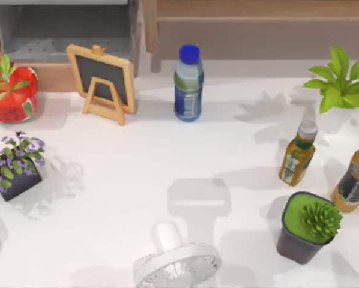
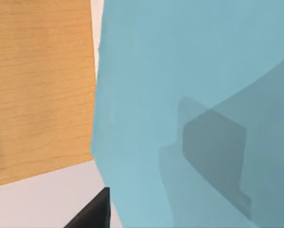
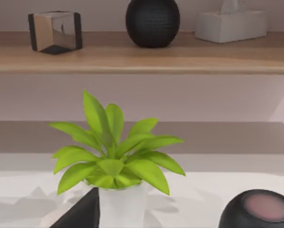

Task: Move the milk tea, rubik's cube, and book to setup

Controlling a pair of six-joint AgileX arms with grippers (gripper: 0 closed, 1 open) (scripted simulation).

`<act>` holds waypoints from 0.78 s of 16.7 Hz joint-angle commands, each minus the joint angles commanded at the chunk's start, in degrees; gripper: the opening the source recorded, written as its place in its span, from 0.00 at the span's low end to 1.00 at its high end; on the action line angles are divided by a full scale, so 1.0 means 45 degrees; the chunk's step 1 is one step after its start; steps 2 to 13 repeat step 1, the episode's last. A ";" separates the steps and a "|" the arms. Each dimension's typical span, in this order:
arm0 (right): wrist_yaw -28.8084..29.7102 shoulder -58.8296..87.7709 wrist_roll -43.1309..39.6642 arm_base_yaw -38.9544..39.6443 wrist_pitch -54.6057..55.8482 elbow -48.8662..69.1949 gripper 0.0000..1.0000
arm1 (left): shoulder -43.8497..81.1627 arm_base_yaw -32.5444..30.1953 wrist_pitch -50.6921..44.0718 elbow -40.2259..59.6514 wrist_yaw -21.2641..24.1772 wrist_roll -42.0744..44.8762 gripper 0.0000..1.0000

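The milk tea, the rubik's cube and the book are out of view. A dark edge of my left gripper [image 2: 92,214] pokes into the left wrist view, close against a broad pale blue surface [image 2: 189,95] beside a wooden panel [image 2: 37,85]; what the blue surface belongs to I cannot tell. In the right wrist view a dark edge of my right gripper [image 3: 80,213] sits just beside a leafy green plant in a white pot [image 3: 116,156], seen in the top view at the back right [image 1: 338,84].
On the table stand a strawberry pot [image 1: 10,93], a small chalkboard [image 1: 102,81], a blue-capped water bottle [image 1: 188,84], two amber bottles [image 1: 298,155] [image 1: 353,180], a succulent pot [image 1: 305,227], a white fan [image 1: 176,264] and purple flowers [image 1: 14,165]. The shelf [image 3: 142,57] holds a black-framed cube [image 3: 55,32], a black sphere [image 3: 152,21] and a tissue box [image 3: 231,23].
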 joint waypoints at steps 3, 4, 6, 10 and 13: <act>0.0000 0.0000 0.0000 0.0000 0.0000 0.0000 1.00 | 0.0000 0.0000 0.0000 0.0000 0.0000 0.0000 1.00; 0.0000 0.0000 0.0000 0.0000 0.0000 0.0000 1.00 | 0.0000 0.0000 0.0000 0.0000 0.0000 0.0000 1.00; 0.0000 0.0000 0.0000 0.0000 0.0000 0.0000 1.00 | 0.0000 0.0000 0.0000 0.0000 0.0000 0.0000 1.00; 0.0000 0.0000 0.0000 0.0000 0.0000 0.0000 1.00 | 0.0000 0.0000 0.0000 0.0000 0.0000 0.0000 1.00; 0.0000 0.0000 0.0000 0.0000 0.0000 0.0000 1.00 | 0.0000 0.0000 0.0000 0.0000 0.0000 0.0000 1.00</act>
